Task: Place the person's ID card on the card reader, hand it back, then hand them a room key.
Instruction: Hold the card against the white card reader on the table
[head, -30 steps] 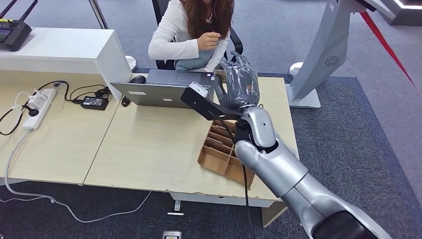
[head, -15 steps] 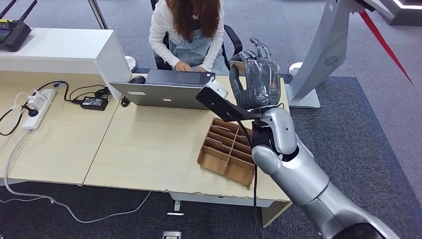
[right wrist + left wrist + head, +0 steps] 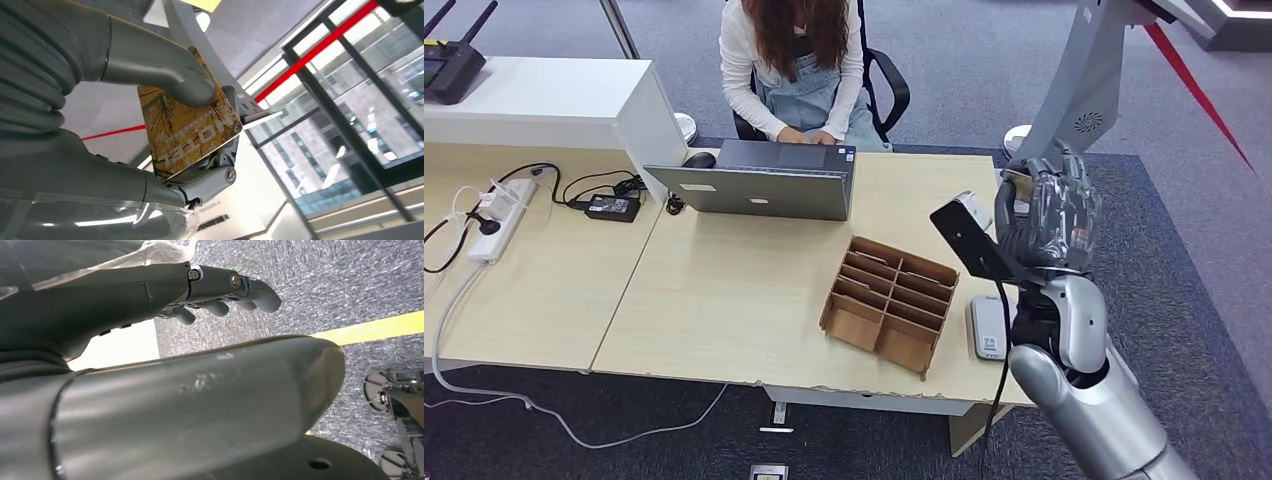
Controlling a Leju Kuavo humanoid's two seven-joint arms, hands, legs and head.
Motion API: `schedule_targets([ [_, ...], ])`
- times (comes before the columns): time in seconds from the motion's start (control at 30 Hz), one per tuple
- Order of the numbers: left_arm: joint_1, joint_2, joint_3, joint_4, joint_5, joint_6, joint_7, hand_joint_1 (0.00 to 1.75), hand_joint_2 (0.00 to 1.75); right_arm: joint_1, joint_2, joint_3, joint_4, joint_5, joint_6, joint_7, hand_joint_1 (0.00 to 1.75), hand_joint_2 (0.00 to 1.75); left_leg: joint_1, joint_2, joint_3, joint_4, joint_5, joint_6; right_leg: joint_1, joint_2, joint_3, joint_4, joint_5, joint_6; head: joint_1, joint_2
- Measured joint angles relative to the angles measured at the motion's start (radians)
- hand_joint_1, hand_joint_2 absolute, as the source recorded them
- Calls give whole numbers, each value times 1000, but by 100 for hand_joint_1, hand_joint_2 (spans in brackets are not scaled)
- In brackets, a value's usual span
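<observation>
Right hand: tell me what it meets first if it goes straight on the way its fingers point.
Likely nothing close. The right hand, pinching the gold hotel card, points up and away toward the grey stand; depth is unclear.

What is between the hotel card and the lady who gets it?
The right robot hand holds the hotel card raised off the desk's right end. The person sits behind the open laptop, but nothing visible blocks the way.

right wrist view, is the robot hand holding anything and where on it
Yes: the right robot hand pinches a yellow-brown hotel key card, thumb pressing on one face near an edge, fingers behind it. The left robot hand holds nothing.
</observation>
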State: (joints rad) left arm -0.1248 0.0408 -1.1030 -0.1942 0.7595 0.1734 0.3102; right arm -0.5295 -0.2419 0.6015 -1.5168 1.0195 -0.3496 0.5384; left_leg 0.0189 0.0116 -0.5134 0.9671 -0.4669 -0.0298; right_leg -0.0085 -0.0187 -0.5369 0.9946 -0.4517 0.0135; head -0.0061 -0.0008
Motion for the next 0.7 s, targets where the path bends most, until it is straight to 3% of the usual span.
schedule_targets([
  [0.4,0,0,3,0,14,6,10,0,0,237,-66,-131,-101,-59,-68,9,175,175,0,0,-1,0,0,0,0,0,0,0,0,0,0,0],
  [0.7,-2,-1,6,0,17,8,9,0,0,293,-83,-174,-127,-71,-72,-3,175,175,0,0,0,0,0,0,0,0,0,0,0,0,0,0],
])
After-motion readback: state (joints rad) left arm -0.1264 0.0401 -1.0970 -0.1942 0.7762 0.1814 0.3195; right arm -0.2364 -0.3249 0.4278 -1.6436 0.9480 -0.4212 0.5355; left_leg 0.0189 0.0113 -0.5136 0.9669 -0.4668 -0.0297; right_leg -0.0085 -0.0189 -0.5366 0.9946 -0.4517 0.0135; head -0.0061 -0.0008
